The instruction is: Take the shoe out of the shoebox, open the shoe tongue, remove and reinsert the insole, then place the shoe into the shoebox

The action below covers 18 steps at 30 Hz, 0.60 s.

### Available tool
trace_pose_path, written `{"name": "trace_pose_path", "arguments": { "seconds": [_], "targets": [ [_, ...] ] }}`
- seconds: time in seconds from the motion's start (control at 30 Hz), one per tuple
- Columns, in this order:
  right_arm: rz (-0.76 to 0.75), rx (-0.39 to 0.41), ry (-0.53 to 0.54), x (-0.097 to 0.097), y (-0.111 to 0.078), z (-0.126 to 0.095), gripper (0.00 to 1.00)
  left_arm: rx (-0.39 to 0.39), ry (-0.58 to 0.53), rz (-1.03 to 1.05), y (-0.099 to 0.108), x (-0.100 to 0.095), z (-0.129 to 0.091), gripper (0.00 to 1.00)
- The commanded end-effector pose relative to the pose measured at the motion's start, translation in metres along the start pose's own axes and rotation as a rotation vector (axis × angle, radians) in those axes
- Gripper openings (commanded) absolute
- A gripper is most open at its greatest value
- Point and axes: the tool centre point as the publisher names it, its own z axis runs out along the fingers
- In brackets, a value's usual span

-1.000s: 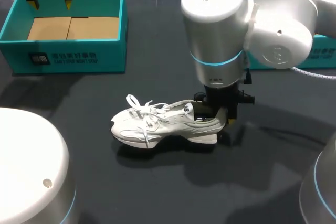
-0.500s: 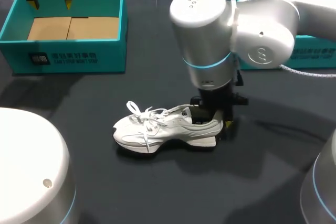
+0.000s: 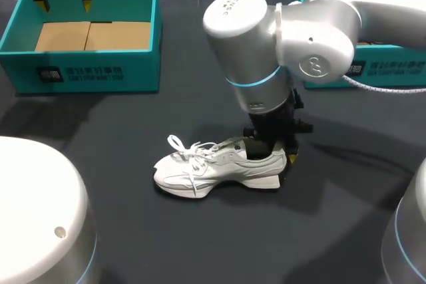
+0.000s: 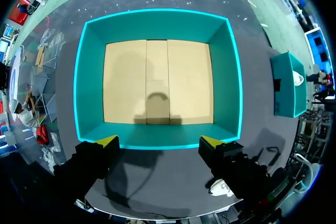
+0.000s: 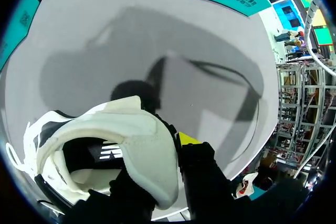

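- The white shoe (image 3: pixel 216 167) is seen standing on its sole on the dark desk (image 3: pixel 133 231), out of the box, with its toe and loose laces turned toward the left arm's side.
- Its heel is pinched by the right gripper (image 3: pixel 278 154). In the right wrist view one finger is sunk inside the heel opening, and the other finger (image 5: pixel 188 139), with its yellow tip, is pressed against the outside of the padded collar.
- The left gripper (image 3: pixel 64 1) is held over the near rim of the teal shoebox (image 3: pixel 86 74), well apart from the shoe. Its fingers are spread wide and nothing is gripped.
- From the left wrist, the shoebox's brown cardboard floor is shown ahead of the spread fingers.
- A second teal box (image 3: pixel 399 71) is seen behind the right arm.
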Motion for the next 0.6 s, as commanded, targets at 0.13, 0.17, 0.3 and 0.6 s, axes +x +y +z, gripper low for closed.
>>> {"name": "trace_pose_path", "arguments": {
  "seconds": [0.13,0.17,0.3,0.6],
  "targets": [
    [0.276,0.003,-0.088,0.0128,-0.0010,0.0053,0.00,-0.001,-0.001,0.000,-0.0001,0.0001,-0.0001,1.00],
    [0.277,0.004,-0.085,0.0133,-0.0006,0.0057,0.00,-0.001,-0.001,0.000,-0.0001,0.0001,-0.0001,1.00],
    [0.275,0.007,-0.082,0.0147,0.0005,0.0081,0.00,-0.001,-0.001,0.000,-0.0001,0.0001,-0.0001,1.00],
    [0.274,0.019,-0.070,0.0126,-0.0033,0.0116,0.09,-0.001,-0.001,0.000,-0.0001,0.0001,-0.0001,1.00]
  ]
}}
